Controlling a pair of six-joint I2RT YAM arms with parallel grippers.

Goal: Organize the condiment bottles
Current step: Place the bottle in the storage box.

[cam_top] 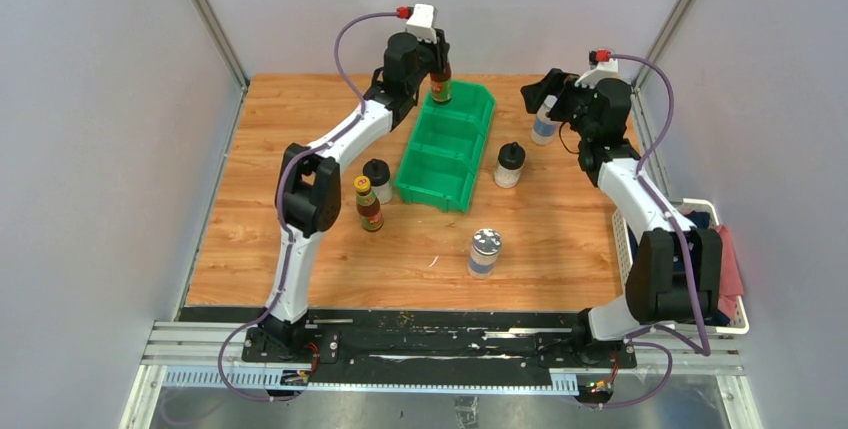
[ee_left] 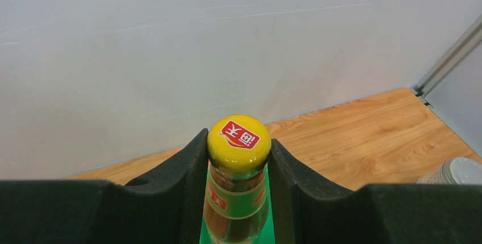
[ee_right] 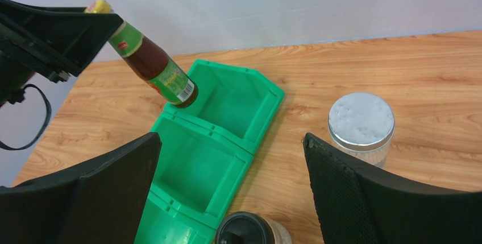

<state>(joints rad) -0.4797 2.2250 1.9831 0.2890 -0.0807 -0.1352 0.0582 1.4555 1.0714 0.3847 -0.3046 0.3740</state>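
Top external view: at upper centre of the frame, the left gripper (cam_top: 438,57) is closed on the neck of a brown sauce bottle (cam_top: 441,87), holding it over the far compartment of a green bin (cam_top: 445,139) on the wooden bench (cam_top: 560,239). At upper right, the right gripper (cam_top: 541,101) is wide open beside a silver-lidded jar (cam_top: 543,129). A second brown bottle (cam_top: 369,205) and a black-capped shaker (cam_top: 377,179) stand left of the bin, a second shaker (cam_top: 509,164) stands right of it, and a second jar (cam_top: 484,252) stands at lower centre.

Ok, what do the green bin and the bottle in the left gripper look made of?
Green bin: moulded plastic, semi-gloss, uniform colour with soft highlights. Sauce bottle: probably glass, shiny, brown contents showing through; clear plastic possible. Yellow cap: glossy; plastic or painted metal.
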